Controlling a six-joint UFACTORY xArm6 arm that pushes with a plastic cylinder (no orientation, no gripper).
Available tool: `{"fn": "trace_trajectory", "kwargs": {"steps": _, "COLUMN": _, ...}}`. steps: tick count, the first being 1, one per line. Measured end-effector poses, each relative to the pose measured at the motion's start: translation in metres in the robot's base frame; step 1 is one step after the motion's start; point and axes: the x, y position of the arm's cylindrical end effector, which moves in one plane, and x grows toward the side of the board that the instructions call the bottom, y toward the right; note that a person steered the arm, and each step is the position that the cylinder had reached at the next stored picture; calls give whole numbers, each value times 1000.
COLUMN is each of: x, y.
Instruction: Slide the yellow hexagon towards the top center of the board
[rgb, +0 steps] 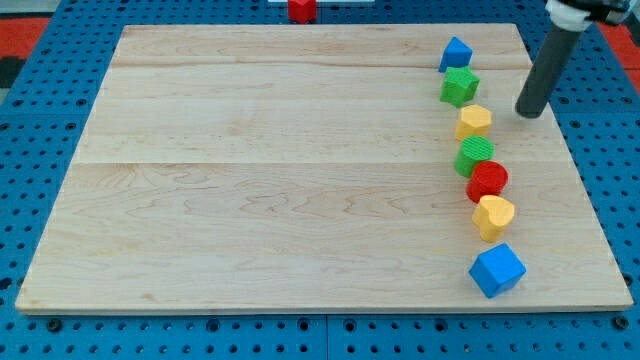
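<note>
The yellow hexagon (474, 121) lies near the board's right edge, third from the top in a curved column of blocks. My tip (529, 113) rests on the board to the hexagon's right, slightly above its level, about a block's width away and not touching it. Above the hexagon are a green star (460, 87) and a blue triangular block (456, 52). Just below it, almost touching, is a green rounded block (475, 155).
Lower in the column are a red round block (488, 181), a second yellow block, heart-like (493, 216), and a blue cube (497, 270). A red block (302, 10) sits off the wooden board (280, 180), beyond its top edge.
</note>
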Motion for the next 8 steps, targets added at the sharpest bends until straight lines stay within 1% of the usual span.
{"fn": "trace_trajectory", "kwargs": {"steps": 1, "x": 16, "y": -41}}
{"fn": "trace_trajectory", "kwargs": {"steps": 3, "x": 16, "y": -102}}
{"fn": "trace_trajectory", "kwargs": {"steps": 5, "x": -27, "y": -119}}
{"fn": "trace_trajectory", "kwargs": {"steps": 6, "x": -27, "y": -157}}
{"fn": "trace_trajectory", "kwargs": {"steps": 7, "x": -35, "y": -176}}
{"fn": "trace_trajectory", "kwargs": {"steps": 8, "x": -55, "y": -178}}
